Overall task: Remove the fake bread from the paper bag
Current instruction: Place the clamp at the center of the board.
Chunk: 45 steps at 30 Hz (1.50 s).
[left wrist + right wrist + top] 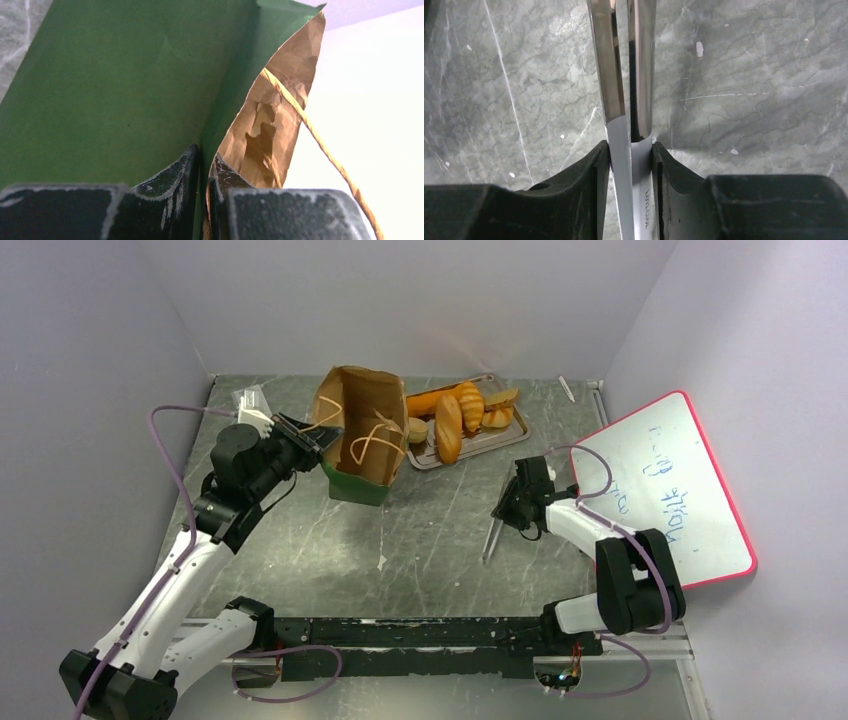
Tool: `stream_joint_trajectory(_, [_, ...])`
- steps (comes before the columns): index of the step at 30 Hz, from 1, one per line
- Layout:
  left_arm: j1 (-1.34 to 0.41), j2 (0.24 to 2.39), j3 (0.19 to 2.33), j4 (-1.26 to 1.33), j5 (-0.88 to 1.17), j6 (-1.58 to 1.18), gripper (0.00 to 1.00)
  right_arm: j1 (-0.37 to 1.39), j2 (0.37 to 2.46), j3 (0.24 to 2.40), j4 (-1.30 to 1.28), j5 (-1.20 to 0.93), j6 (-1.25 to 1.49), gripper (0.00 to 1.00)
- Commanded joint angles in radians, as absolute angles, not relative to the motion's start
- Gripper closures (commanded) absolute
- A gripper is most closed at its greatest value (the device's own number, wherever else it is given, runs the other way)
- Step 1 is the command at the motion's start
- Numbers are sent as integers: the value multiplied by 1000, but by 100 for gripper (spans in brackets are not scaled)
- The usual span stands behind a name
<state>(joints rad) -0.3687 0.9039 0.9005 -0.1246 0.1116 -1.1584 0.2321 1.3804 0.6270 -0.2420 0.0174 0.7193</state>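
The dark green paper bag [358, 480] stands tilted at mid-table, its brown mouth and tan cord handles facing up. My left gripper [325, 437] is shut on the bag's left rim. In the left wrist view the left gripper [205, 160] has one finger on the green outside of the paper bag [115, 90] and one on the brown inside. The fake bread [449, 427] lies on a grey tray [483, 443] right of the bag: baguette, oval loaf, croissant, bun, wedges. My right gripper [515, 502] holds metal tongs [490, 540], also the right gripper [630, 150] and tongs [642, 70] in the right wrist view.
A white board with a pink edge [665, 485] leans at the right wall. A small white object [252, 400] lies at the back left, and a thin stick [566, 388] at the back right. White walls close in three sides of the table.
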Motion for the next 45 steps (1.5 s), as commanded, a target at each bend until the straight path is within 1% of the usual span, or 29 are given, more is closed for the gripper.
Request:
stream_joint_trajectory(1, [-352,885,870,-99,81,-1230,93,239,1409,608,-217,53,716,67])
stream_joint_trajectory(6, [-339,885,831,-60,100,-1272,93,238,1427,618,-242,61,712,61])
stream_joint_trajectory(12, [-313,889,806,-28,122,-1293,93,239,1366,656,-301,109,699,50])
stream_joint_trajectory(18, [-283,892,776,11,143,-1319,93,245,1330,725,-373,145,672,45])
stream_joint_trajectory(27, [-189,898,724,65,239,-1378,93,274,1265,809,-438,201,654,43])
stream_joint_trajectory(29, [-169,899,711,76,257,-1396,93,294,1254,840,-452,217,652,43])
stream_joint_trajectory(31, [-152,904,700,90,277,-1410,93,323,1254,877,-466,237,649,40])
stream_joint_trajectory(35, [-119,926,675,124,327,-1426,93,381,1272,954,-492,280,649,39])
stream_joint_trajectory(45, [-58,997,560,316,442,-1492,93,434,1293,994,-497,294,658,39])
